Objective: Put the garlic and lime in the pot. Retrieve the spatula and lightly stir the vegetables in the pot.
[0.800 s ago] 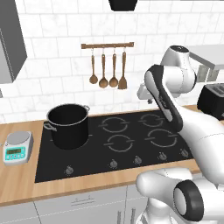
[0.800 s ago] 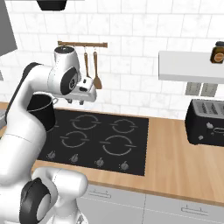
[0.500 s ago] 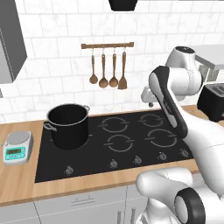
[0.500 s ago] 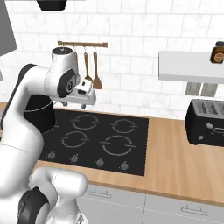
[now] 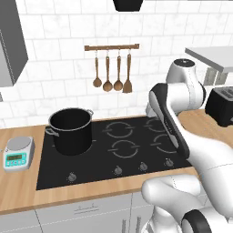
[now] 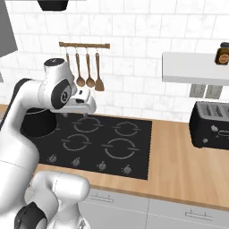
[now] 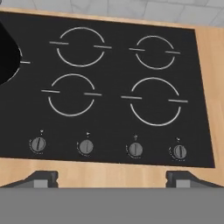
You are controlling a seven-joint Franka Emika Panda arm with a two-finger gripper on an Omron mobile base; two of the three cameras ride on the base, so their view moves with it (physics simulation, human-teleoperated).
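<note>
The end effector (image 7: 112, 177) is held wide apart w/ nothing, above the stove (image 7: 109, 109), pot (image 5: 70, 131) at 9 o'clock.

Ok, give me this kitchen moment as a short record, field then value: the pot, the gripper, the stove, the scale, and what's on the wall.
pot: black, upright on the hob's left burner
gripper: open, nothing between the fingertips, looking down at the hob
hob: black, five rings, five knobs along its front edge
scale: on the wooden counter left of the hob
wall rail: wooden spoons and a turner hanging
toaster: black, on the counter right of the hob
</note>
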